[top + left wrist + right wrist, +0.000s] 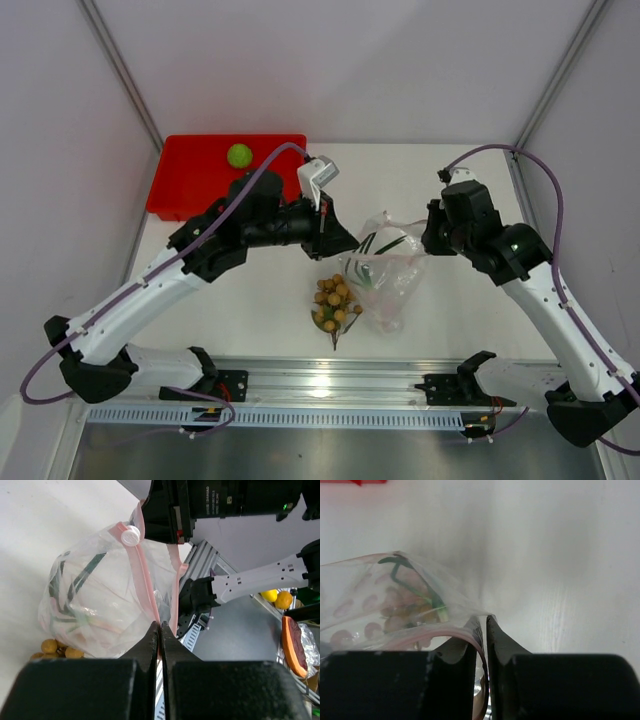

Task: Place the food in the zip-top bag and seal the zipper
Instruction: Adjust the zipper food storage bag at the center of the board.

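I've got left gripper (159, 626) clamped on the bag (95, 610) zipper (142, 575), mid tabletop (480, 170); right gripper (484, 630) barely cracked, grip unclear. Tensioning it, probably.

Left arm (140, 297): white moulded link shells, black joint housings, black base. Right arm (550, 295): same finish, with a small green indicator light (515, 238) and white lettering (220, 497) on its black wrist housing. A purple cable (262, 172) loops along each arm. Left gripper (159, 624) and right gripper (484, 618): matte black, wedge-shaped fingers.
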